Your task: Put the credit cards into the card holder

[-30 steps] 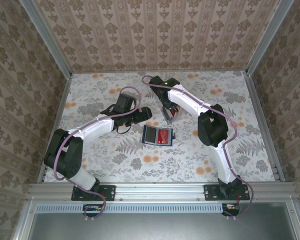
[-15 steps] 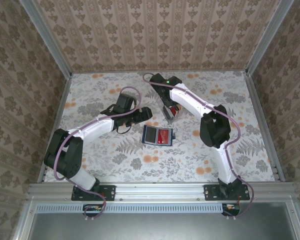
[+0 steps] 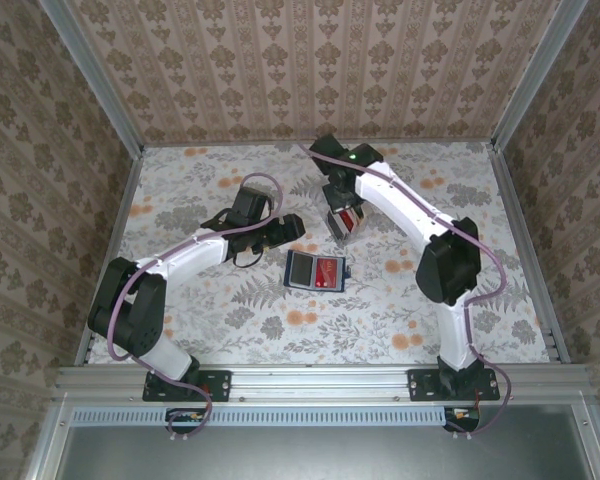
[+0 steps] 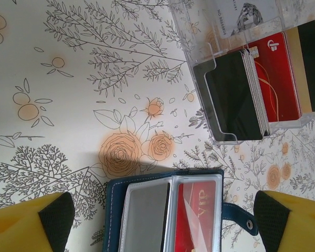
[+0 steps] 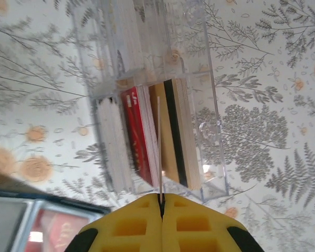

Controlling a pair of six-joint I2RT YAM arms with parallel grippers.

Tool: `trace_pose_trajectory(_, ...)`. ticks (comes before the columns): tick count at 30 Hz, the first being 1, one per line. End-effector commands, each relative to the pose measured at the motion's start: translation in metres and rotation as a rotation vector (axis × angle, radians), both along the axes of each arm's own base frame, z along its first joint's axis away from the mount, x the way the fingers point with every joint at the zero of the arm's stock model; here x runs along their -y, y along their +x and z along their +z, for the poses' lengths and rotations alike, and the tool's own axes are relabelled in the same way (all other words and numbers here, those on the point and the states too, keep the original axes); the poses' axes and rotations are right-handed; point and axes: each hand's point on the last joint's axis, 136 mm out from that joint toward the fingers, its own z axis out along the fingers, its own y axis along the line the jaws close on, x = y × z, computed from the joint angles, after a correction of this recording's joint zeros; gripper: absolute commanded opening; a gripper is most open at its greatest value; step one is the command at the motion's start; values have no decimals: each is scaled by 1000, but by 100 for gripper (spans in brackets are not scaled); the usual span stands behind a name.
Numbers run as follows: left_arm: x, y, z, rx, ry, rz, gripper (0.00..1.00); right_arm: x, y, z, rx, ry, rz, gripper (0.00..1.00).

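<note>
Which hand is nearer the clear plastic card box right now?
Right. The right hand is at the clear box, shut on a card edge; the left hand hangs open near the card holder, apart from the box.

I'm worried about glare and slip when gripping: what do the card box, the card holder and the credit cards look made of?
The card box looks like clear rigid plastic, glossy; the tablecloth pattern shows through its walls. The card holder is probably navy leather or leatherette, matte, with clear film sleeves that catch light. The credit cards look like thin stiff plastic, smooth and slightly shiny.
</note>
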Motion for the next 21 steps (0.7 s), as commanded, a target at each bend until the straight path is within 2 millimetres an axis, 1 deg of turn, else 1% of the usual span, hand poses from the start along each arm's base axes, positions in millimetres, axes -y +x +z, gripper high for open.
trace_pose_trajectory(1,4,7,10,13,-30,8,90,-6,-15,23,17,158,-46,3)
trace_pose_trajectory(4,3,5,8,5,-23,3,87,-10,-24,27,31,261,-87,2)
trace_pose_trajectory(7,0,2,-1,-23,-5,-6,84,-15,-36,22,33,383,-149,1)
trace_pose_trajectory(9,-2,-2,-9,-54,0,-14,81,-20,-47,12,23,474,-195,1)
trace_pose_trajectory(10,-3,-4,-12,-64,1,-18,80,-23,-51,10,25,517,-203,1)
trace_pose_trajectory(12,-4,-9,-21,-90,3,-25,79,-26,-62,-5,14,577,-249,0)
trace_pose_trajectory(15,-4,-18,-32,-122,-1,-44,78,-25,-77,-21,10,600,-306,0)
trace_pose_trajectory(18,-3,-25,-43,-156,-9,-60,72,-28,-92,-38,7,606,-338,0)
trace_pose_trajectory(21,-2,-31,-50,-173,-18,-68,67,-28,-103,-49,17,569,-353,0)
